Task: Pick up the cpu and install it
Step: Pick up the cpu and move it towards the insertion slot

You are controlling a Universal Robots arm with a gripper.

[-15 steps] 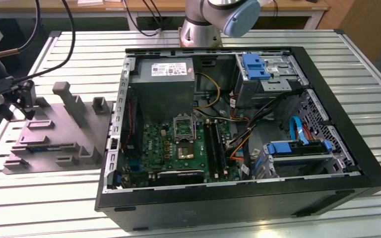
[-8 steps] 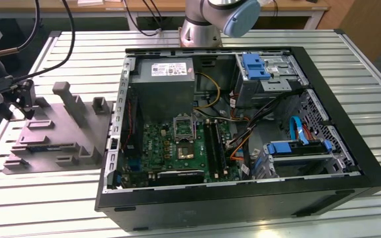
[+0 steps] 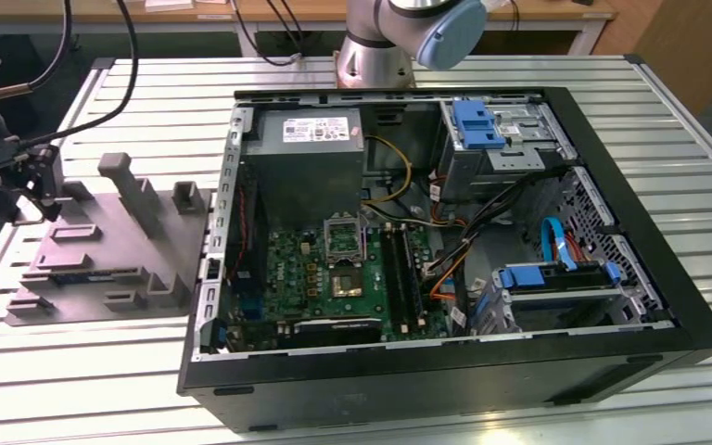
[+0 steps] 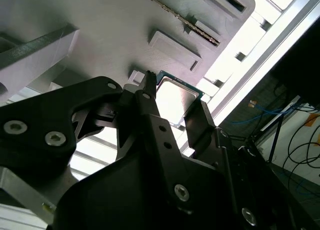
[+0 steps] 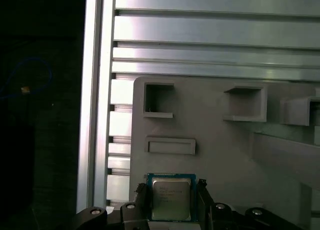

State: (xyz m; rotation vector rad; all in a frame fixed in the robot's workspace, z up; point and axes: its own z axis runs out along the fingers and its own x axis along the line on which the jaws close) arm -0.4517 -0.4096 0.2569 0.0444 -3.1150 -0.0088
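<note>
The small flat square cpu with its dull silver metal top (image 5: 171, 200) is held above the grey moulded plastic tray (image 5: 215, 145), near the tray's rim and close to an edge of the slatted aluminium table (image 5: 200, 30). The black gripper (image 5: 172, 185) brackets two opposite sides of the chip, holding it square by its edges. It already clamps the chip. The open black computer case (image 3: 653, 306) stands well apart.
</note>
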